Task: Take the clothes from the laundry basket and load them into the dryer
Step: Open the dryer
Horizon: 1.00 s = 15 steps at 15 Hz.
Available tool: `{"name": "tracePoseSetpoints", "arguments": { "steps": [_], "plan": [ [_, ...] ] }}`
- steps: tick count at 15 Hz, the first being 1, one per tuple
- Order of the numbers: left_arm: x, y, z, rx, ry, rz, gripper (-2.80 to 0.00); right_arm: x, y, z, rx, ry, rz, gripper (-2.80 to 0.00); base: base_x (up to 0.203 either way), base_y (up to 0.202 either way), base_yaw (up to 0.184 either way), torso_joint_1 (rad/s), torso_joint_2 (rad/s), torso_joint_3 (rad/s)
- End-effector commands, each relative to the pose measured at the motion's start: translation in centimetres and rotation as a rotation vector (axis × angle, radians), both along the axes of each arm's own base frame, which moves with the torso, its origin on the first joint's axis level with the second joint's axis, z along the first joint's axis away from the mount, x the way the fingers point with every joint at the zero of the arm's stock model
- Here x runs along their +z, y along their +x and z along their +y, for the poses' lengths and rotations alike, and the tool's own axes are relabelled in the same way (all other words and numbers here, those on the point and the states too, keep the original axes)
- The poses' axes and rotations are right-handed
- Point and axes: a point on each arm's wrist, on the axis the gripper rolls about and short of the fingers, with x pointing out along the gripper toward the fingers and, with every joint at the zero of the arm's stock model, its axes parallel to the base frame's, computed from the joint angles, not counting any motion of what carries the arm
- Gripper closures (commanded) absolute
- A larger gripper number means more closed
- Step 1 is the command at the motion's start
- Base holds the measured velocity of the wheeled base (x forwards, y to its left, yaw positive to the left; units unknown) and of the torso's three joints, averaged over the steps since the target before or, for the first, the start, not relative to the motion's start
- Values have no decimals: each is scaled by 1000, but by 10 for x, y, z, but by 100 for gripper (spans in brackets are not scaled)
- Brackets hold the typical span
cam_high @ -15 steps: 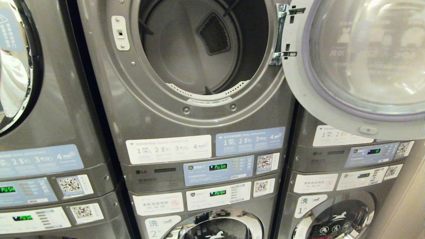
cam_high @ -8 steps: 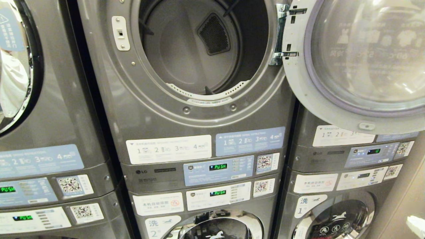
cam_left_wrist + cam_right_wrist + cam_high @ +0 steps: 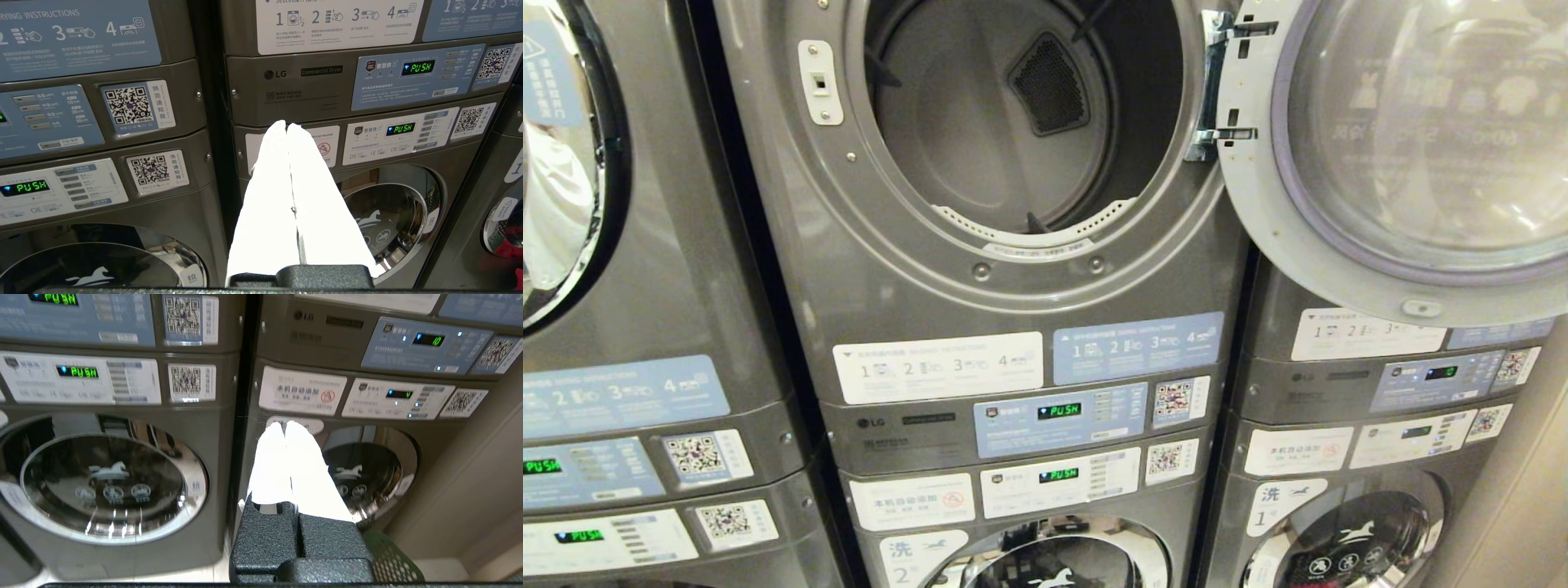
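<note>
The dryer (image 3: 907,286) stands straight ahead in the head view, its grey drum (image 3: 980,122) bare inside. Its round door (image 3: 1405,147) hangs swung out to the right. Neither gripper shows in the head view. My left gripper (image 3: 286,126) is shut, white fingers pressed together with nothing between them, level with the control panels below the dryer. My right gripper (image 3: 284,425) is also shut and holds nothing, low in front of the right-hand washer door. A corner of the green laundry basket (image 3: 392,559) shows beside it near the floor. The clothes are mostly out of view.
Stacked grey machines fill the wall, with control panels (image 3: 1058,416) and chrome washer doors (image 3: 110,482) below. Another machine's door (image 3: 564,163) stands at the left. A beige wall (image 3: 470,490) closes the right side.
The dryer door has swung slightly further. A white fingertip of my right gripper showed at the head view's lower right half a second ago and has dropped out of that view.
</note>
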Motion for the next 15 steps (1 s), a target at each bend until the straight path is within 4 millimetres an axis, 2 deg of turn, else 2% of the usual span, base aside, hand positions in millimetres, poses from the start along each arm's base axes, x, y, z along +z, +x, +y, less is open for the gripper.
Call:
{"name": "tracePoseSetpoints", "arguments": {
  "steps": [1,11,15],
  "plan": [
    [-1,0,0,-1,0,0,0,-3,-7,0,1,-1,-83,0,0,0,0,0,0,0],
    [-1,0,0,0,15,2,0,-2,-7,0,0,5,-83,0,0,0,0,0,0,0],
    [0,0,0,0,16,1,0,-3,-7,0,0,7,-82,0,1,-161,-3,1,4,3]
  ]
}}
